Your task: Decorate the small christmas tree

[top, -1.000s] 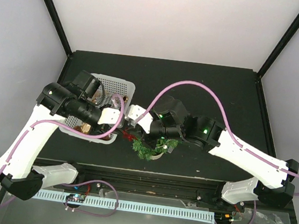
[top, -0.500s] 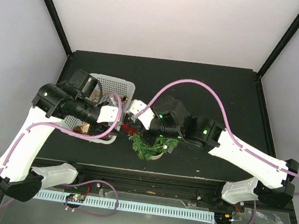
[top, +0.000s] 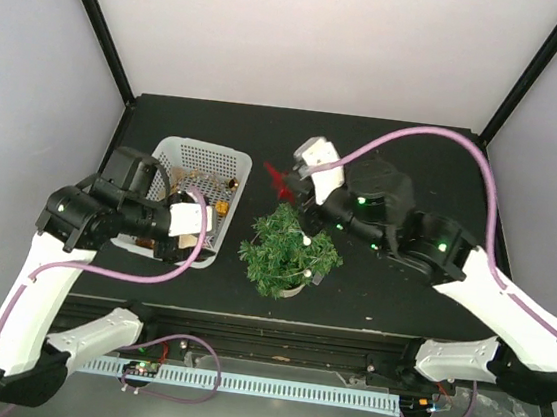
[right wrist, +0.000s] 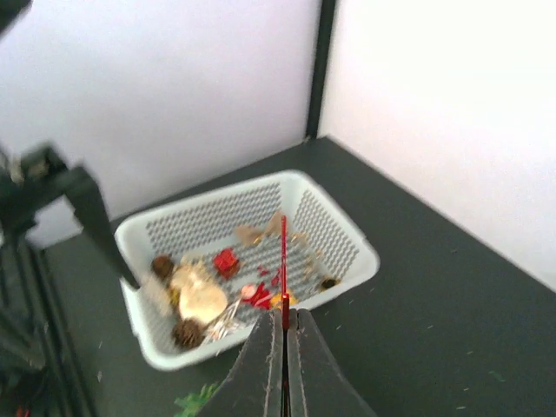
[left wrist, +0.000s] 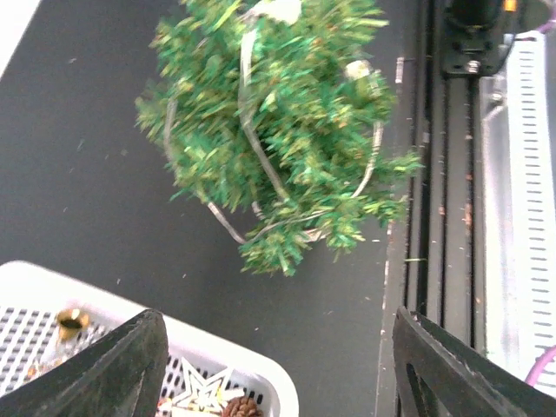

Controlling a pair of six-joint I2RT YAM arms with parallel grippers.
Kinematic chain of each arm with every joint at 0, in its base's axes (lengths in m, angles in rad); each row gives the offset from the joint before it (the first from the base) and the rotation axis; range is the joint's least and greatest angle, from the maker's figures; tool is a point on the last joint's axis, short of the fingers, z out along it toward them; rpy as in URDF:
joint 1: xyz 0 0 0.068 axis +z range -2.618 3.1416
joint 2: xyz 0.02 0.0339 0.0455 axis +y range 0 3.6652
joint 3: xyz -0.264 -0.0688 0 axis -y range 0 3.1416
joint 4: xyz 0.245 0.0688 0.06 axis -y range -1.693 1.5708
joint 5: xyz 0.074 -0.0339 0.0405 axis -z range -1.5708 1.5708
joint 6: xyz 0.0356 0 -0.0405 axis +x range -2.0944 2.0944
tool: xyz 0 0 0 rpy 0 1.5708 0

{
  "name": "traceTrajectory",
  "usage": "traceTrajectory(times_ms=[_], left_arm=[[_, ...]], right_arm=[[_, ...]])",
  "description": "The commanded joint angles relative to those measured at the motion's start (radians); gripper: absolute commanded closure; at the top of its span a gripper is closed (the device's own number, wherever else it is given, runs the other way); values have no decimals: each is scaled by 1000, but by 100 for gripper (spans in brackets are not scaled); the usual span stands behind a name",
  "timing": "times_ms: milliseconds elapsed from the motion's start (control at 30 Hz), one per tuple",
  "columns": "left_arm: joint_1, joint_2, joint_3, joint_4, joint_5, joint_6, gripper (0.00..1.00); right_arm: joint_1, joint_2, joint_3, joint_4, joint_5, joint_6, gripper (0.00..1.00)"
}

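The small christmas tree (top: 288,253) stands in its cream pot at the table's front middle, wound with a silver strand; the left wrist view shows the tree (left wrist: 278,130) from above. My right gripper (top: 290,182) hovers behind the tree, shut on a thin flat red ornament (top: 276,177). In the right wrist view the red ornament (right wrist: 283,252) sticks up edge-on from between the closed fingers of the right gripper (right wrist: 283,326). My left gripper (top: 195,234) stands open over the basket's near right corner. Nothing lies between the wide black fingers of the left gripper (left wrist: 278,373).
A white perforated basket (top: 180,147) left of the tree holds pinecones, a white star (left wrist: 195,393), a gold bell (left wrist: 69,321) and red pieces; the right wrist view shows the basket (right wrist: 347,234) too. Black frame rails (left wrist: 434,217) run along the near edge.
My left gripper has opened and drawn back left to the basket. The right gripper has swung from beside the tree to behind it, carrying the red ornament.
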Motion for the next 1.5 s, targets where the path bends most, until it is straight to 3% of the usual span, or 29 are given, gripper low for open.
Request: traceTrajectory(times_ms=[0,300,667,1467], left_arm=[[64,-62,-87,160,-57,-113,28],[133,-172,-274,373,-54,-357,28],[264,-256,-391,456,-12,-423,27],[286,-239,-393,451,21,-431,26]], right_arm=[[-34,-29,92,-39,102,63,99],[-46,-22,112,-89,92,105,99],[-46,14,140,-197,43,120,99],[-46,11,78,-168,-26,120,99]])
